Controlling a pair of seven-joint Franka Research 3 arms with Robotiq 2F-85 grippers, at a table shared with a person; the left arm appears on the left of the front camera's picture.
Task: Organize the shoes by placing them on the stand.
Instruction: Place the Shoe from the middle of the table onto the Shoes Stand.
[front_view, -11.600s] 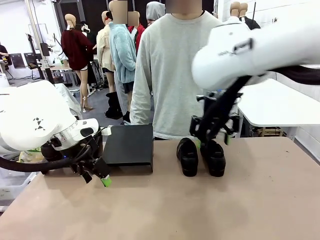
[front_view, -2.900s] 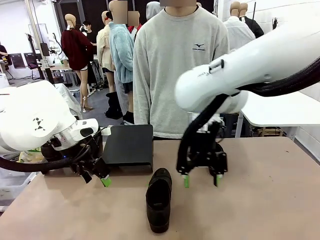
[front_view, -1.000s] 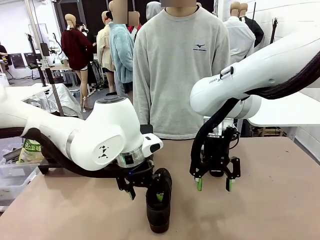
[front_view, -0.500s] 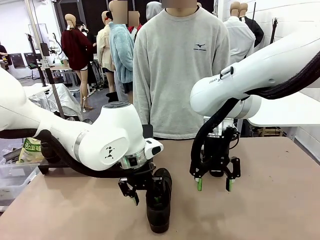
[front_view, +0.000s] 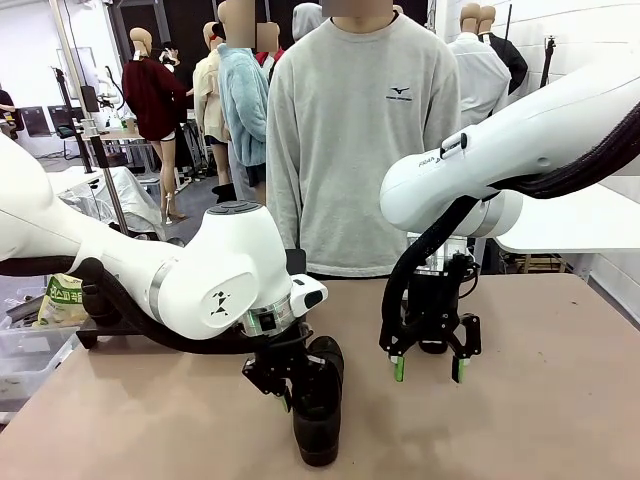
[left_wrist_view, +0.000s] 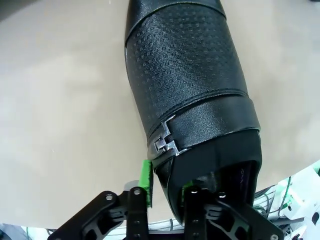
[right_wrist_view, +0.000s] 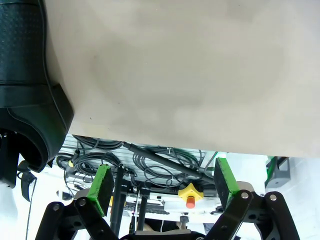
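Left wrist view: left fingers (left_wrist_view: 145, 182) are closing on the shoe (left_wrist_view: 185, 75) by its heel wall; the front view obscures that. Right fingers (front_view: 398, 370) spread, empty.

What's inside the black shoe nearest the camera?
One finger of the left gripper dips into the opening of the shoe; the other sits outside, closing on its side wall. Deeper in, toward the toe, the upper covers everything.

Bright, even room light, with only a soft, faint shadow on the table (front_view: 540, 420) right beside the shoe (front_view: 318, 430). In the left wrist view the shoe's grained leather is sharp and carries a pale sheen; the table around it is washed out. Both wrist views bend near their edges.
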